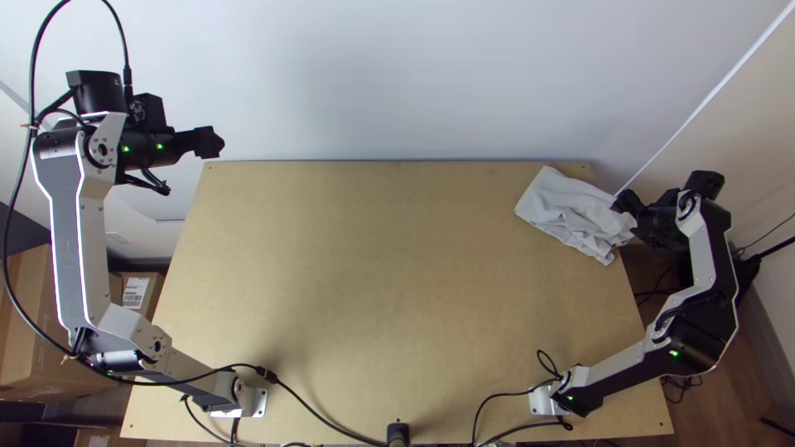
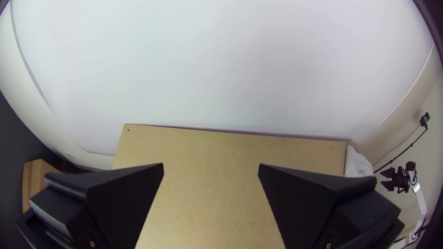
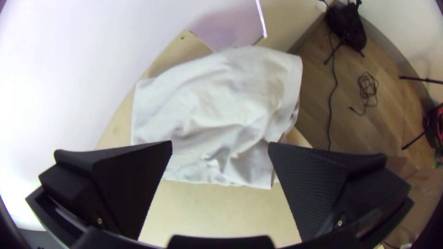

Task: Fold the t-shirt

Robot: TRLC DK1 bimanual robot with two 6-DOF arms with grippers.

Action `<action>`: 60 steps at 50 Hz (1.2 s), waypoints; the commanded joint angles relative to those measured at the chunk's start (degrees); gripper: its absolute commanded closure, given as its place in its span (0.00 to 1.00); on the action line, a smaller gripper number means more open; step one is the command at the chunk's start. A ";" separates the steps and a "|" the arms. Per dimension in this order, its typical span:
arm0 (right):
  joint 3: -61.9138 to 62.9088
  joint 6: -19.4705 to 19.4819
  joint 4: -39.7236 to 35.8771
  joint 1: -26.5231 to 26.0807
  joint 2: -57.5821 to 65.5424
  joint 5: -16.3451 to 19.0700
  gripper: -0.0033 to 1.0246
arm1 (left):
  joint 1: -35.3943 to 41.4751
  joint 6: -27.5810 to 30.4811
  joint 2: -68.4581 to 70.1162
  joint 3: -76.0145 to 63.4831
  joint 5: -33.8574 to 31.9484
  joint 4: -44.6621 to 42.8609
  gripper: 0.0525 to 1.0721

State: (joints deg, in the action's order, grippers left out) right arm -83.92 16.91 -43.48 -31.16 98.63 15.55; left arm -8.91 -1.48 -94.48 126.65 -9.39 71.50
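Note:
The light grey t-shirt [image 1: 571, 211] lies bunched and wrinkled at the table's far right corner, its right part over the edge. My right gripper [image 1: 623, 203] is at the cloth's right end in the top view. In the right wrist view my right gripper [image 3: 220, 147] stands open above the t-shirt [image 3: 221, 110], holding nothing. My left gripper [image 1: 217, 142] is off the table's far left corner, high up. Seen from its own wrist, the left gripper [image 2: 211, 168] is wide open with nothing between its fingers. A strip of the t-shirt [image 2: 357, 163] shows far off.
The wooden table [image 1: 356, 248] is bare across its middle. A white wall [image 1: 397, 74] rises behind the far edge. Black cables [image 1: 315, 418] run along the near edge. Cardboard boxes [image 1: 29, 331] stand on the floor at the left.

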 commanded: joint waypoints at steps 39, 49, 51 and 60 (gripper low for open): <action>-0.19 11.92 -8.72 1.01 9.74 -0.96 0.16 | -1.29 -0.02 1.14 -0.53 -0.37 -1.81 0.04; -0.10 12.01 -6.79 1.10 12.55 -1.05 0.41 | -1.29 -0.02 0.96 -0.35 -0.37 -1.90 0.04; 0.07 12.01 -5.73 1.10 12.82 -1.14 0.58 | -1.29 -0.02 0.96 -0.35 -0.37 -1.81 0.04; 0.51 11.75 -5.91 -0.04 12.20 -1.58 0.98 | -1.64 0.07 1.22 -0.35 -0.37 -1.81 0.04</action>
State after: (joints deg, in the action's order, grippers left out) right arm -84.03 28.08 -49.34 -30.52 110.80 14.46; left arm -9.89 -1.48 -93.89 126.63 -9.39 70.13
